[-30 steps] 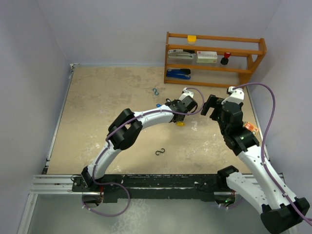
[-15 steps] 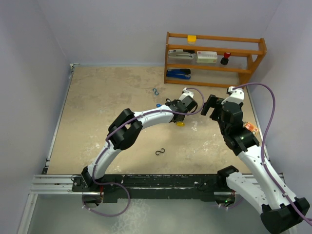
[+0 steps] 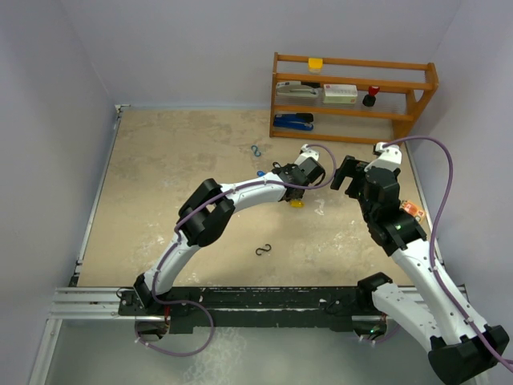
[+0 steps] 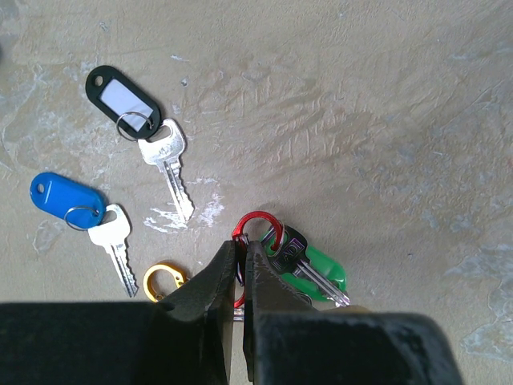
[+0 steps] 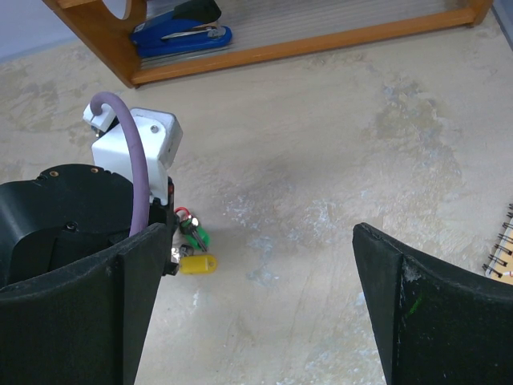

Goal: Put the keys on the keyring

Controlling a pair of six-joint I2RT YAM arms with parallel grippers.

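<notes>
A black S-hook (image 3: 264,251) lies on the counter (image 3: 176,176), well nearer the arm bases than the red keyring (image 4: 258,225). The left hand (image 4: 243,245) is clenched on the red keyring's lower side, with the wire pinched between its pressed-together fingers. A green-tagged key (image 4: 325,275) lies touching the keyring on its right in the left wrist view, and a gold clip (image 4: 163,281) lies just left of it. A yellow tag (image 5: 198,263) sits just beside the keyring. The right hand (image 5: 258,241) hovers near the keyring, released, its fingers wide apart and holding nothing. Left of the keyring and apart from it lies a blue-tagged key (image 4: 66,195). Beyond that is a black-tagged key (image 4: 123,95) with a white label. Farther off is a blue S-hook (image 3: 256,150), and farthest is the wooden shelf (image 3: 353,113) with a blue stapler (image 5: 180,32).
</notes>
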